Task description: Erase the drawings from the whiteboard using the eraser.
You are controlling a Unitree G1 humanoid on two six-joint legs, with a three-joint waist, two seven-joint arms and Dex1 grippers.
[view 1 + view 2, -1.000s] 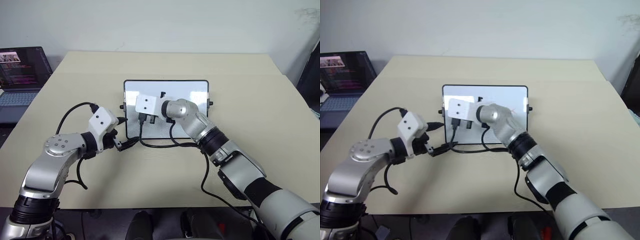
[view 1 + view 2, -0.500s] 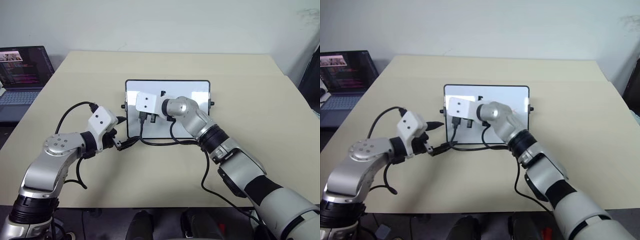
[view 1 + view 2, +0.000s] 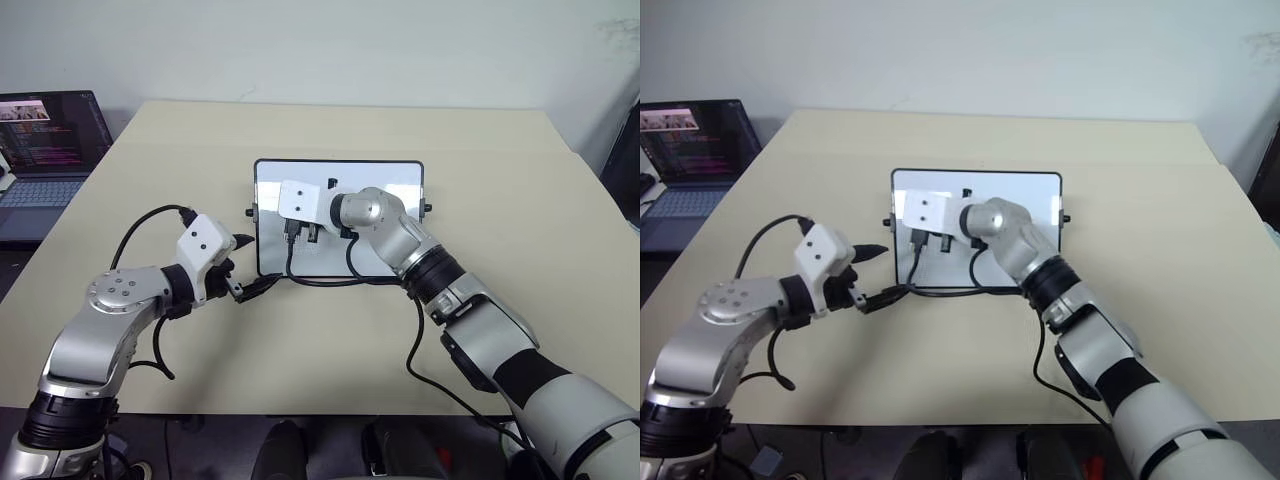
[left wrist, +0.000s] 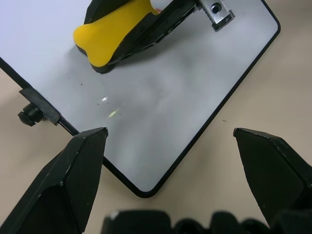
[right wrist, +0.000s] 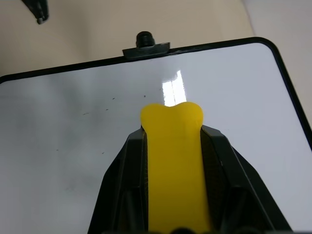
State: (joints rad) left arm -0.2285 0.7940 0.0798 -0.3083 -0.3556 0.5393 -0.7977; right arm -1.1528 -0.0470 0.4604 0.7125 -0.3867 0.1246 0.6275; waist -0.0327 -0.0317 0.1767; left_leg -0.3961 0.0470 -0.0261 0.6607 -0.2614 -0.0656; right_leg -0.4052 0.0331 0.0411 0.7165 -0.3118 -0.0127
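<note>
The whiteboard (image 3: 395, 225) lies flat at the middle of the tan table, white with a thin black frame and small side knobs. My right gripper (image 5: 171, 134) is over the board's left part, shut on the yellow eraser (image 5: 171, 165), whose black underside faces the board (image 4: 114, 34). My left gripper (image 4: 168, 134) hangs open and empty just off the board's near left corner, also seen from above (image 3: 243, 265). The drawings are out of view; the white surface that shows carries only tiny dark specks.
A black cable (image 3: 320, 282) trails across the board's near edge between the two arms. An open laptop (image 3: 45, 150) sits off the table's far left corner. A dark object (image 3: 625, 160) stands past the table's right edge.
The whole picture has shifted slightly. Both arms, the eraser and the board keep their places.
</note>
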